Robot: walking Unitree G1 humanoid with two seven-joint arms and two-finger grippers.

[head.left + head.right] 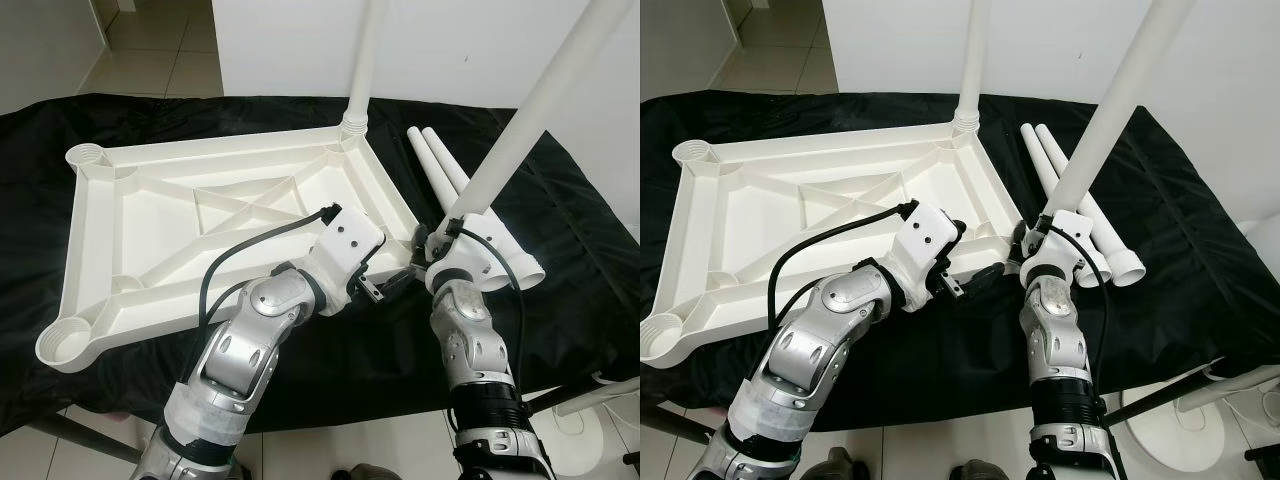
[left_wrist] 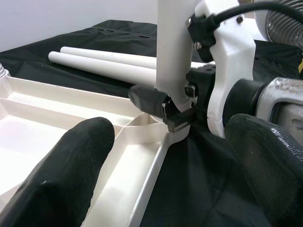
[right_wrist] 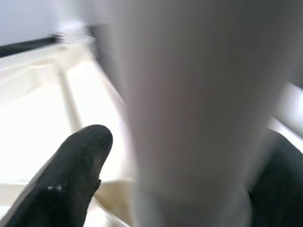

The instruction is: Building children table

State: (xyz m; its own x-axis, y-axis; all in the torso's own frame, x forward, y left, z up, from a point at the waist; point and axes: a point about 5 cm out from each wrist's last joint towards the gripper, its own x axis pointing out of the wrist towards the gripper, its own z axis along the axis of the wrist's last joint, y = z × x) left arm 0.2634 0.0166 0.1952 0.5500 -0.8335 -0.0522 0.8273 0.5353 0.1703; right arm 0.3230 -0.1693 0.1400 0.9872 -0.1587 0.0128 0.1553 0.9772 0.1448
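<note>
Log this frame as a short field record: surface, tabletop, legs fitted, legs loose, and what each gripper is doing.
surface: black cloth
tabletop: white tabletop lying underside up
legs fitted: fitted leg upright in the far right corner socket
legs loose: two spare legs on the cloth, right of the tabletop
right gripper: open around a leg, its lower end at the near right corner
left gripper: open beside that corner, holding nothing
empty sockets: both left corners
</note>
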